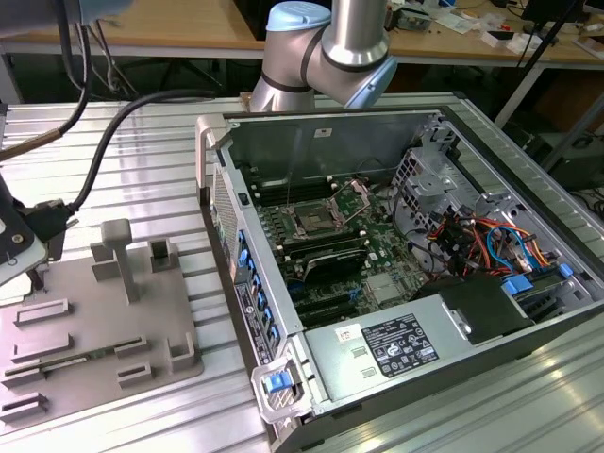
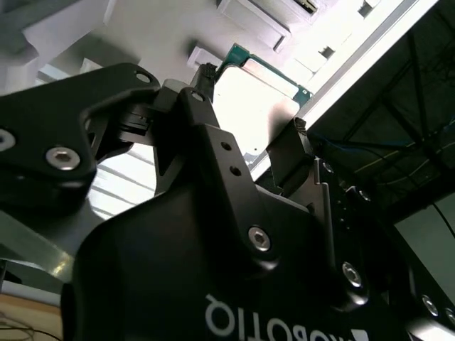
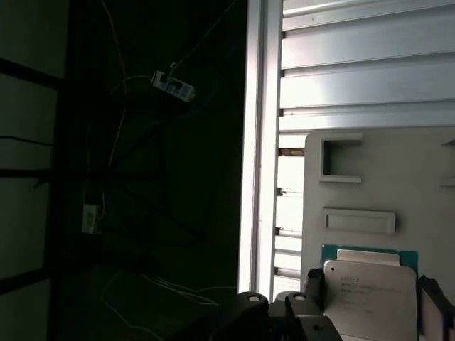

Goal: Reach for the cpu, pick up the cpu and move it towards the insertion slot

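Second wrist view: jaws flank the cpu (image 2: 252,106) closely.

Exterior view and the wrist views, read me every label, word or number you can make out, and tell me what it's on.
None can be read out in full.
Black label on the computer case's metal cover: white print, too small.
White sticker beside it: too small.
cpu top face: faint print, too small.
hand housing: white lettering, upside down, cut off at the edge.
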You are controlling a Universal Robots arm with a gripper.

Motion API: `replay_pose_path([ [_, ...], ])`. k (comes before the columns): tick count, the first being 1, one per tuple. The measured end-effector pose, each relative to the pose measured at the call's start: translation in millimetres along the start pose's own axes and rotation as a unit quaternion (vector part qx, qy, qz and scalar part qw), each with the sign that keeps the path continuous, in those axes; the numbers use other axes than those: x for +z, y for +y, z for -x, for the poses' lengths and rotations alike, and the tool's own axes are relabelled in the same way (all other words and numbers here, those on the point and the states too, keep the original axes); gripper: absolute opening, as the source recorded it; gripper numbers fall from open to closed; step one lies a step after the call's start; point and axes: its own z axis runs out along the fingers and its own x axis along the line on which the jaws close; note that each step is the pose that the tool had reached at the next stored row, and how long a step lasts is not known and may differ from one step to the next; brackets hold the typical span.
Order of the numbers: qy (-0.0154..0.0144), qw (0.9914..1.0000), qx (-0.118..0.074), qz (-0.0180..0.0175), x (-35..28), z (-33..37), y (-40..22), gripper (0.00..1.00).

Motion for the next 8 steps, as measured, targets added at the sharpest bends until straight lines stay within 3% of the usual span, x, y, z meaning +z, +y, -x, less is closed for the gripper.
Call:
replay_pose_path([
  [5,0.0000,1.00000,0.000,0.0000,-15.8,-0.5,0.5,0.55],
  [8,0.0000,1.00000,0.000,0.0000,-20.4,-0.6,0.6,0.55],
])
